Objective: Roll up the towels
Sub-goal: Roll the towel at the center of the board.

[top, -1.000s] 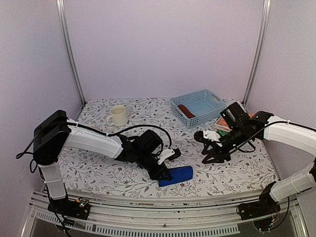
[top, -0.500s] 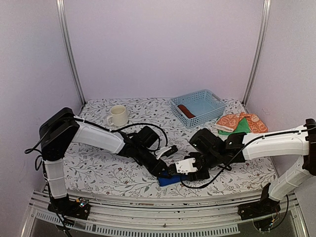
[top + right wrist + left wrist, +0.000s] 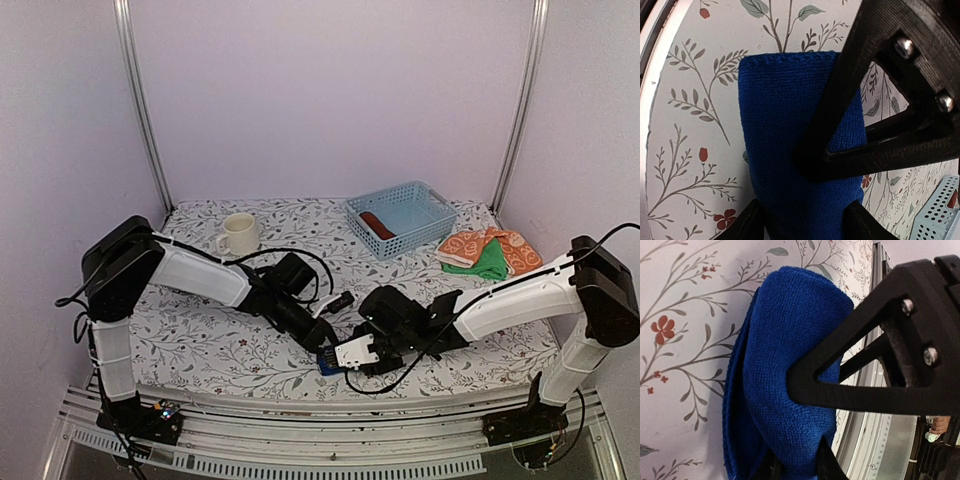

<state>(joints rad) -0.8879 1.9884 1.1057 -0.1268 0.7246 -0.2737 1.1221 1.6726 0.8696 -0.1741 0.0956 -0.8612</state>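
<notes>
- Rolled blue towel [image 3: 790, 365] lies well to the near side of the basket [image 3: 425, 238], slightly left.
- Left gripper [image 3: 797, 467] pinches one end of it.
- Right gripper [image 3: 802, 220] straddles it, jaws spread.
- Brown towel [image 3: 377, 224] lies inside the basket.

Left arm [image 3: 195, 275], right arm [image 3: 515, 300]: smooth white link shells, boxy black joint housings [image 3: 120, 262]. Thin black cables [image 3: 600, 241] run loose alongside links. Fingers [image 3: 865, 335] matte black, open triangular frames, rough printed texture, paired silver screws [image 3: 930, 356]. Bases [image 3: 150, 420] black, small coloured lights.
</notes>
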